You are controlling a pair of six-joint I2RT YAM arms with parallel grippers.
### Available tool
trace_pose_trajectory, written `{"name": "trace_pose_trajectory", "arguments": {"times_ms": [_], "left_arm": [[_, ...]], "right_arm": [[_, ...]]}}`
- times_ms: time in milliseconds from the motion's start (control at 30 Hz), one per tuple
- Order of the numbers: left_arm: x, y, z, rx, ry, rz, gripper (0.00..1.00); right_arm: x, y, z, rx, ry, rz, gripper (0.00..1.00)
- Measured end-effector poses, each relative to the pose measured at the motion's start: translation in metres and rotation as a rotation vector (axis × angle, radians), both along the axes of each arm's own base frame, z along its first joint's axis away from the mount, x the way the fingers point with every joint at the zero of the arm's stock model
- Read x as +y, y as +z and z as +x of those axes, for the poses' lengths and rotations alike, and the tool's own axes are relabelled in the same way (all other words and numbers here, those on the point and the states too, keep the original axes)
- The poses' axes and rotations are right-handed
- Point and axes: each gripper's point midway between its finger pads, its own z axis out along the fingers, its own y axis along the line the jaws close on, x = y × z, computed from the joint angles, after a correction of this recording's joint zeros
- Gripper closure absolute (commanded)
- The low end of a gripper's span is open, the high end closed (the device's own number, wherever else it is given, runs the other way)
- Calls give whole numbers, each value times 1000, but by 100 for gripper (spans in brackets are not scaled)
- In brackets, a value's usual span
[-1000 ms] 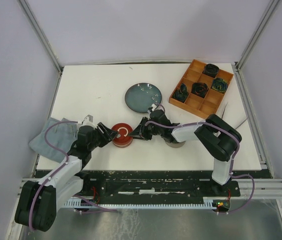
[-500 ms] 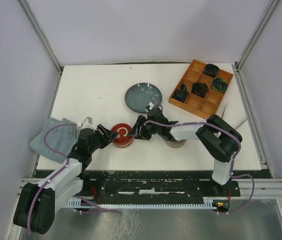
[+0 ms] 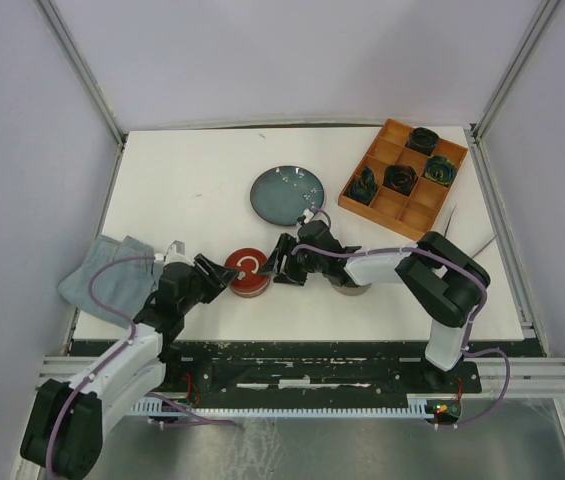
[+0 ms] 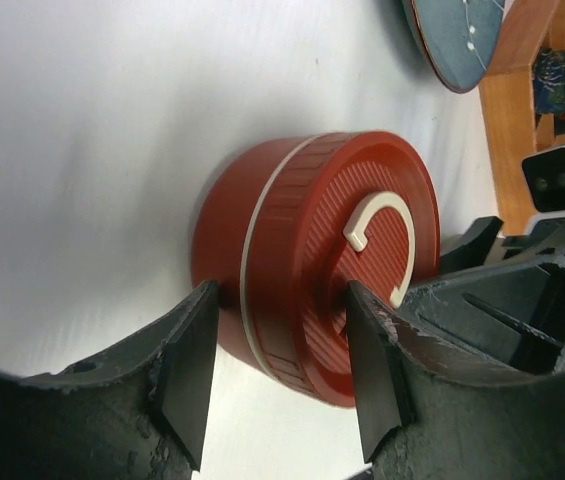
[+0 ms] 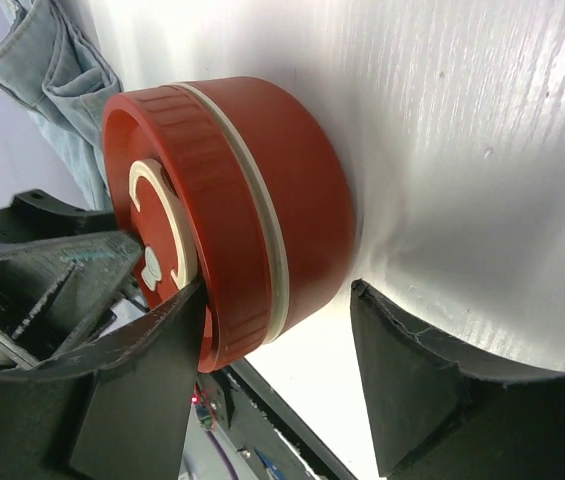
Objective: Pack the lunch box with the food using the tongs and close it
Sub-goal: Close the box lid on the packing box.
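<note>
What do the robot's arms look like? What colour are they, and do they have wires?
Both the left arm and the right arm are made of chunky white and black pieces, with thin purple cables looping along them. The left gripper and right gripper are black, each with two flat fingers whose edges look scuffed and pale.

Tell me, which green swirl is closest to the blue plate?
The swirl in the tray's left corner box, on the side facing the plate. The other three swirls all sit farther right, away from the plate.
</note>
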Motion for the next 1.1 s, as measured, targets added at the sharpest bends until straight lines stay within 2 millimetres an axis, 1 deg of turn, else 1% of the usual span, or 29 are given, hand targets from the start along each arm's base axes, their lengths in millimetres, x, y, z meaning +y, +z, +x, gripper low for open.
{"name": "trace_pose_trajectory", "arguments": {"times_ms": [67,100,200,233,300,367,433,533,633,700,767,833,867,900,1100], "left_arm": [[-1,0,-8,19,18,-44,58],[-3,-1,-12,29,18,-62,56],[-9,1,-27,61,6,-118,44],[-15,1,-34,82,-23,-136,39],[-23,1,-47,106,-76,-151,34],[-23,-2,-57,136,-91,-143,31],[-17,-2,-60,159,-68,-116,26],[-6,12,-56,146,-20,-65,20],[4,35,-44,90,14,0,17],[6,51,-34,56,15,45,16],[7,59,-23,58,9,99,15],[6,61,-11,74,-5,154,15],[6,58,-5,88,-14,181,15],[7,51,0,109,-23,206,15],[17,12,13,220,-62,250,17]], "right_arm": [[2,1,-2,15,-4,18,32],[3,1,-4,21,-4,27,33],[3,1,-5,27,-10,31,32],[3,0,-5,27,-9,26,32],[3,0,-8,22,5,12,30],[2,2,-10,9,19,-15,29],[-1,2,-13,6,27,-37,29],[-2,2,-14,4,31,-42,28],[-1,3,-16,3,35,-40,28],[0,2,-16,5,37,-41,28],[0,1,-16,7,36,-47,28],[0,1,-15,10,33,-62,30],[1,0,-14,14,31,-69,30],[2,0,-12,17,29,-73,30],[2,0,-9,15,24,-81,30]]}}
